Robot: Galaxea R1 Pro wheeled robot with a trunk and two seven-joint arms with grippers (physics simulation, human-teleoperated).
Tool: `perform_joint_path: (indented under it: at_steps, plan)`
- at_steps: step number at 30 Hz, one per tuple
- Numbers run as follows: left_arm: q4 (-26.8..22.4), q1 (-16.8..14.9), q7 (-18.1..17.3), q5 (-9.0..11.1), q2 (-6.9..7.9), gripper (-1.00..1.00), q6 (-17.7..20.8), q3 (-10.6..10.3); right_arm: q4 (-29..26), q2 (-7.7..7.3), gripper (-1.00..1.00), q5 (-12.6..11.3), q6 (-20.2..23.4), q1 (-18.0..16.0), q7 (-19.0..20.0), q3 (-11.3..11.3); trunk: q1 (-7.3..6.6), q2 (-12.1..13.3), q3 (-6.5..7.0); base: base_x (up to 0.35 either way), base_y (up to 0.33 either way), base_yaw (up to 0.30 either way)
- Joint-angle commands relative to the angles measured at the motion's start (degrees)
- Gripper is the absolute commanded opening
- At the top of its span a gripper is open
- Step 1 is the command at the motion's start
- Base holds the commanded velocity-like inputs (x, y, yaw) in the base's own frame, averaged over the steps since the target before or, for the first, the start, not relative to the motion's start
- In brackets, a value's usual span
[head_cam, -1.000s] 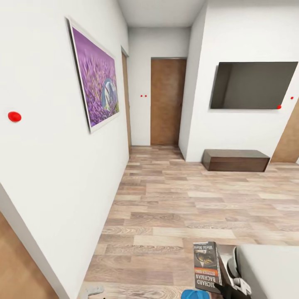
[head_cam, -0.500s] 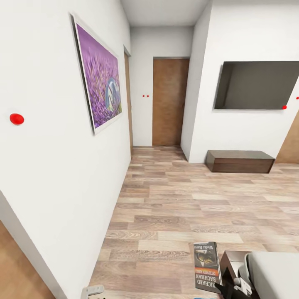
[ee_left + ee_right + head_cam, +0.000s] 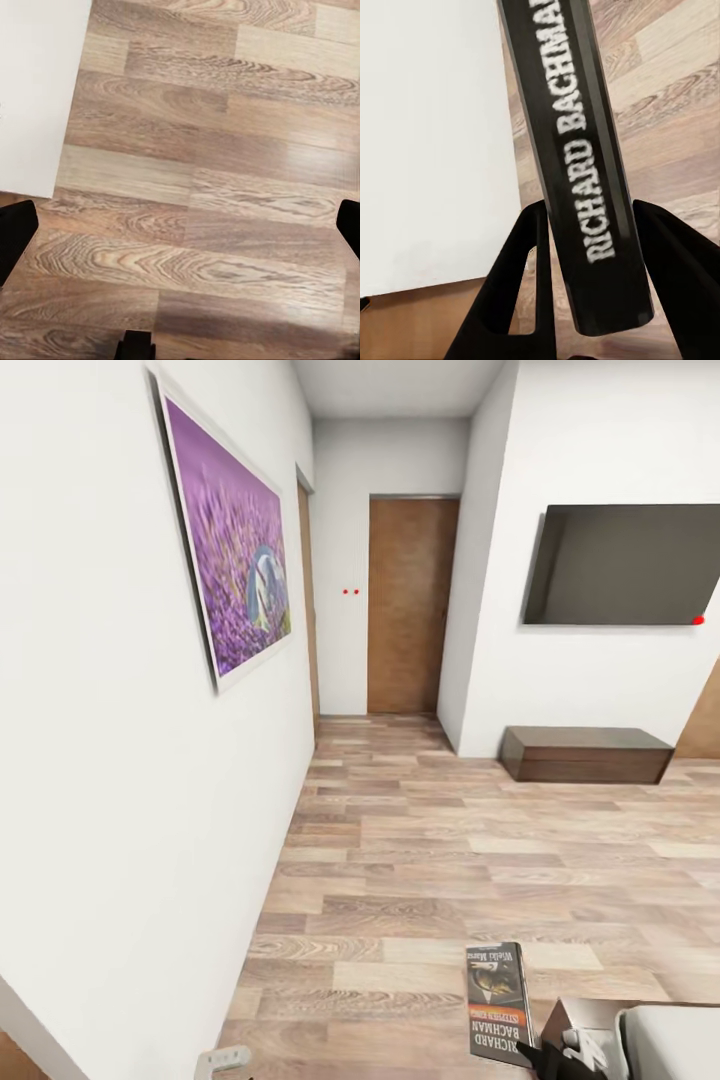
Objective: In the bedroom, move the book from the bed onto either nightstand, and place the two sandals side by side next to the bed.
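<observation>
One thin dark paperback with the orange band and white "Richard Bachman" lettering (image 3: 498,1002) sits clamped in your right gripper (image 3: 585,247), black fingers (image 3: 529,285) pressed on both covers, spine facing the wrist camera. Its long axis runs straight out from the claw, over the brown-grey wood-plank floor (image 3: 450,860). Just right of the book, a corner of the dark reddish-brown bed frame shows beside the light-grey mattress (image 3: 675,1045). Right arm is nearer. Your left gripper (image 3: 180,232) hangs spread and empty over the planks.
</observation>
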Motion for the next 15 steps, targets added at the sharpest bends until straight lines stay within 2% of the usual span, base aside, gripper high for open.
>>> perform_joint_path:
  at_steps: [1, 15]
  plan:
    - [0.1, -0.1, -0.3, 0.4, 0.01, 1.00, -0.1, 0.3, 0.0, 0.00, -1.00, -0.6, 0.6, 0.0, 0.2, 0.0, 0.04, -0.1, -0.08, 0.328, 0.107, 0.000]
    - [0.1, -0.1, -0.3, 0.4, -0.05, 1.00, -0.2, 0.3, 0.0, -0.04, -1.00, -0.6, 0.6, -0.1, 0.2, 0.0, 0.04, -0.1, -0.08, 0.314, 0.153, 0.000]
